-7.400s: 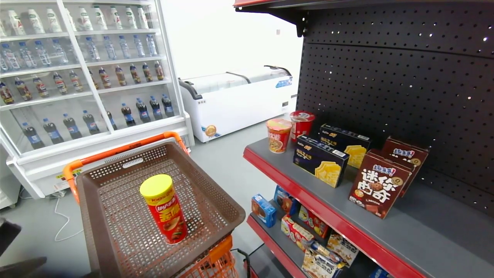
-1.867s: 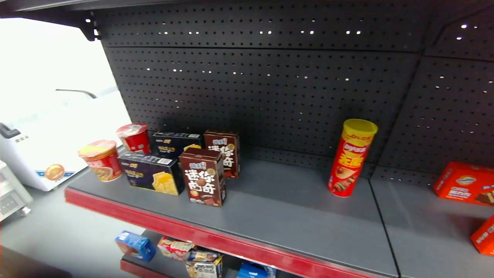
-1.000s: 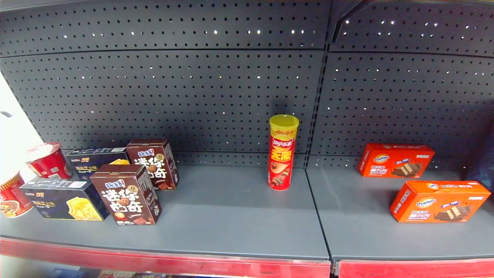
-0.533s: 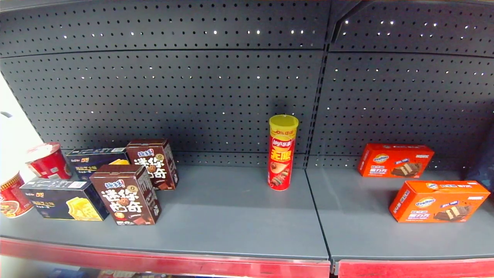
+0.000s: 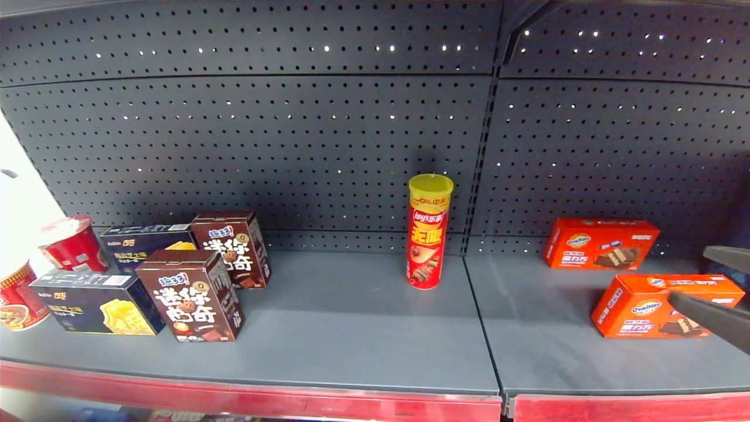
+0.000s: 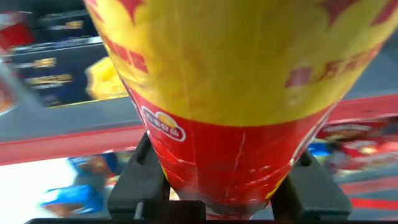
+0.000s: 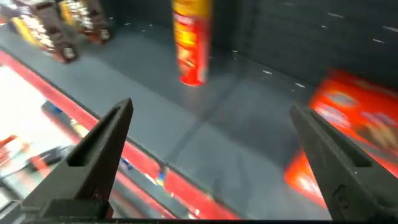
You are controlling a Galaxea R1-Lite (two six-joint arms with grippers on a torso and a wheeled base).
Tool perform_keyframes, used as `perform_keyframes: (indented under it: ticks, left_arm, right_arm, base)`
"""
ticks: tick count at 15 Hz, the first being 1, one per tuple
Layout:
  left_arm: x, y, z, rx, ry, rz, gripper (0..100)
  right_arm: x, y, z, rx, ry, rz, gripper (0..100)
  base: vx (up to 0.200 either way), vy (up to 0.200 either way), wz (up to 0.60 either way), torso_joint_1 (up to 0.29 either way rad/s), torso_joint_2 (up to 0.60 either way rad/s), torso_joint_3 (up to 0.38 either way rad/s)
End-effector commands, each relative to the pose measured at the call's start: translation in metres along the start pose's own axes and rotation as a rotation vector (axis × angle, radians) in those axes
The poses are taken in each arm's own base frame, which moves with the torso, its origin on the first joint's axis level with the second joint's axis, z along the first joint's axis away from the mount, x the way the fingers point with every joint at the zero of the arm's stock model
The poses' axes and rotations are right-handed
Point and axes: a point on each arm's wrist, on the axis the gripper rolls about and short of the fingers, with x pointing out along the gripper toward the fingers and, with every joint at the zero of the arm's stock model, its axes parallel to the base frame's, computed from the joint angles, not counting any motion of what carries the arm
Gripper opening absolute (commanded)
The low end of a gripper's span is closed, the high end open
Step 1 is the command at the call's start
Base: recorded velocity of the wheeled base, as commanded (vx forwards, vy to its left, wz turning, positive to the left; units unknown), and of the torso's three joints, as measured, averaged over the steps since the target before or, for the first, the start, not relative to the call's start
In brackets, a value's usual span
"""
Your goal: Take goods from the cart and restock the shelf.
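A red chips can with a yellow lid (image 5: 430, 231) stands upright on the grey shelf (image 5: 363, 334), near the pegboard back and just left of the panel seam. The right wrist view shows that standing can (image 7: 189, 43) as well. A second chips can (image 6: 236, 81) of the same red and yellow sits in my left gripper (image 6: 227, 186), whose black fingers (image 6: 146, 180) press on both sides of its base. My right gripper (image 5: 688, 275) comes in at the right edge, open, in front of the orange boxes (image 5: 665, 305). From its own wrist view the right gripper (image 7: 211, 109) holds nothing.
Brown boxes (image 5: 190, 296), dark blue boxes (image 5: 96, 302) and red noodle cups (image 5: 73, 243) crowd the shelf's left end. A second orange box (image 5: 600, 243) lies at the back right. Bare shelf lies on both sides of the standing can. A red lip (image 5: 252, 398) edges the front.
The head camera swung from the cart to the shelf, then held still. In the last half second my right gripper's open fingers came into view at the right edge.
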Motion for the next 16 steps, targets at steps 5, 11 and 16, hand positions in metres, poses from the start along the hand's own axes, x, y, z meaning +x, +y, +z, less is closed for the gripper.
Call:
perform_keyframes:
  ticks: [5, 11, 16]
  left_arm:
    - [0.012, 0.0, 0.02, -0.022, 0.038, -0.078, 0]
    - [0.012, 0.0, 0.022, -0.023, 0.035, -0.101, 0]
    - [0.012, 0.0, 0.022, -0.035, 0.035, -0.099, 0]
  right_arm:
    - [0.174, -0.018, 0.007, -0.001, 0.056, 0.195, 100]
    - [0.245, -0.043, -0.019, -0.035, 0.045, 0.388, 100]
    - [0.27, -0.059, -0.027, -0.047, 0.033, 0.46, 100]
  base:
    - [0.0, 0.0, 0.0, 0.0, 0.0, 0.0]
    - [0.0, 0.0, 0.0, 0.0, 0.0, 0.0]
    - [0.0, 0.0, 0.0, 0.0, 0.0, 0.0]
